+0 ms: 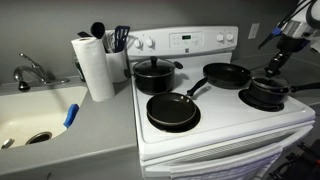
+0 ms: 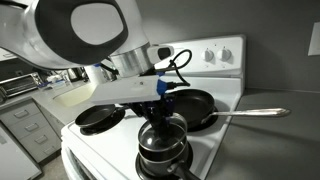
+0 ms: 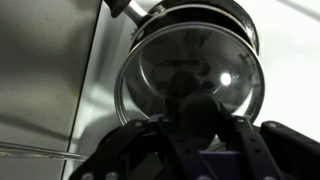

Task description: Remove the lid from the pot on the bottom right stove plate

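Directly below the gripper (image 2: 160,116) hangs the glass lid (image 3: 190,70), just above its pot (image 1: 266,97); the jaws have clamped it.

Lid (image 3: 190,60) centre behind blurry fingers (image 3: 118,150)

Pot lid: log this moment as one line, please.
gripper: directly over lid, closed | lid: just above pot | pot: bottom right plate
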### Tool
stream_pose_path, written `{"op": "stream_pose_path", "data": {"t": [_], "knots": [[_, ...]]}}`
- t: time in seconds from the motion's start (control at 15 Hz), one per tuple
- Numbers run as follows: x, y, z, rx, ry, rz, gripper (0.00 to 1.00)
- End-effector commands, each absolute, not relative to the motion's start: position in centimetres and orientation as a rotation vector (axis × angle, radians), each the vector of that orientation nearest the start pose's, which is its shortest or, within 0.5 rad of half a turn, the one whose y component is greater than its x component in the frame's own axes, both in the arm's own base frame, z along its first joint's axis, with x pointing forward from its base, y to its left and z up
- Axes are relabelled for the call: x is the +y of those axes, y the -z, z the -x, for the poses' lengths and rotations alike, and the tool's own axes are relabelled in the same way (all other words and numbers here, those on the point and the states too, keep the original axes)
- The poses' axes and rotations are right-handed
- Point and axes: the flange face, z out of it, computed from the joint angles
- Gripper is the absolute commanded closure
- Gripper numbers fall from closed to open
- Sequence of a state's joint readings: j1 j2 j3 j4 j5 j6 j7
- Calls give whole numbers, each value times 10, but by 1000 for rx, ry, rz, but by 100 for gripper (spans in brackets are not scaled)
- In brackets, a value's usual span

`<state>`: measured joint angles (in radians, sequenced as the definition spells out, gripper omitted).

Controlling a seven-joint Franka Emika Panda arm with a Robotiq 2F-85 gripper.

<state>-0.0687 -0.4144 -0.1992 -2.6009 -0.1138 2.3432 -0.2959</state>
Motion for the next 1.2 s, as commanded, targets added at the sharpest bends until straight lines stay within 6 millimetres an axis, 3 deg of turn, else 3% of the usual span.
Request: {"op": "stream_pose_path", "data": {"t": [0.0, 0.4, 0.67, 0.93, 1.13], "knots": [[-107, -422, -405, -229, 239, 3172, 85], [-87, -442, -418, -336, 229, 3130, 85], [-63, -450, -424, -407, 180, 3110, 85], [-23, -451, -435, -384, 154, 3138, 85], [24, -445, -451, -282, 163, 3144, 85]]}}
